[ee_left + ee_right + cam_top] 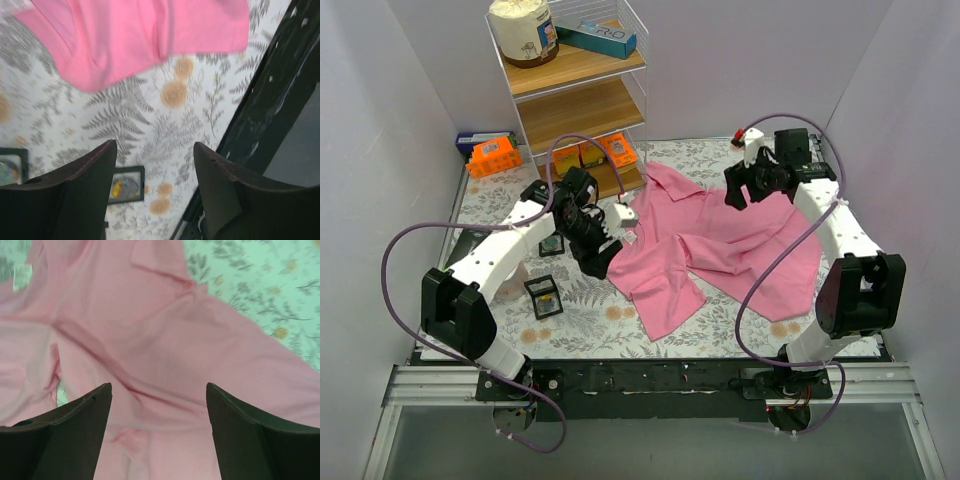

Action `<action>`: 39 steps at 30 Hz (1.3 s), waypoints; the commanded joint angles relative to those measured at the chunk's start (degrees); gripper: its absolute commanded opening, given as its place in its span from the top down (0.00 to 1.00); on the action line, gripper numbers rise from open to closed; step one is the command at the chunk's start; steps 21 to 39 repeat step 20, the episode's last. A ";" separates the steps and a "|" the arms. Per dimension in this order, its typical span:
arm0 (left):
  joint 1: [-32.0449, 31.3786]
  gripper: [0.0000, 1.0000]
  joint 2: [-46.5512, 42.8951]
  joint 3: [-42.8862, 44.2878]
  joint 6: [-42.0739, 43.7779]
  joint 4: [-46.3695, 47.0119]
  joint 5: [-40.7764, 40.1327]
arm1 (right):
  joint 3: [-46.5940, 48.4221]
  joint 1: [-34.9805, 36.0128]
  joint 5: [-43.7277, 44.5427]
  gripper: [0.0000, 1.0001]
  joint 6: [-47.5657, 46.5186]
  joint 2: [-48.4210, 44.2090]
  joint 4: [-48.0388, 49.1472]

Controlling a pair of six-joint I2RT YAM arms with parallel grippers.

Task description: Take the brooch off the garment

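The garment (720, 245), a pink polo shirt, lies crumpled on the floral cloth right of centre. No brooch shows on it in any view. My left gripper (603, 262) hovers at the shirt's left edge. In the left wrist view the left gripper (154, 145) is open and holds nothing, with patterned cloth below it and the pink hem (140, 35) beyond the fingertips. My right gripper (733, 195) hangs over the shirt's upper right part. In the right wrist view the right gripper (158, 385) is wide open above folded pink fabric (150, 340), touching nothing.
A wooden shelf rack (582, 105) stands at the back with a tub and a blue box on top. Orange boxes (495, 155) sit to its left. Two small black-framed boxes (542, 296) (552, 245) lie by the left arm. The table's black front edge (270, 115) is near.
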 commanded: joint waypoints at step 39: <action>0.01 0.02 2.14 14.48 -31.95 36.55 4.06 | 27.89 -0.11 16.88 0.02 21.12 -4.97 -7.52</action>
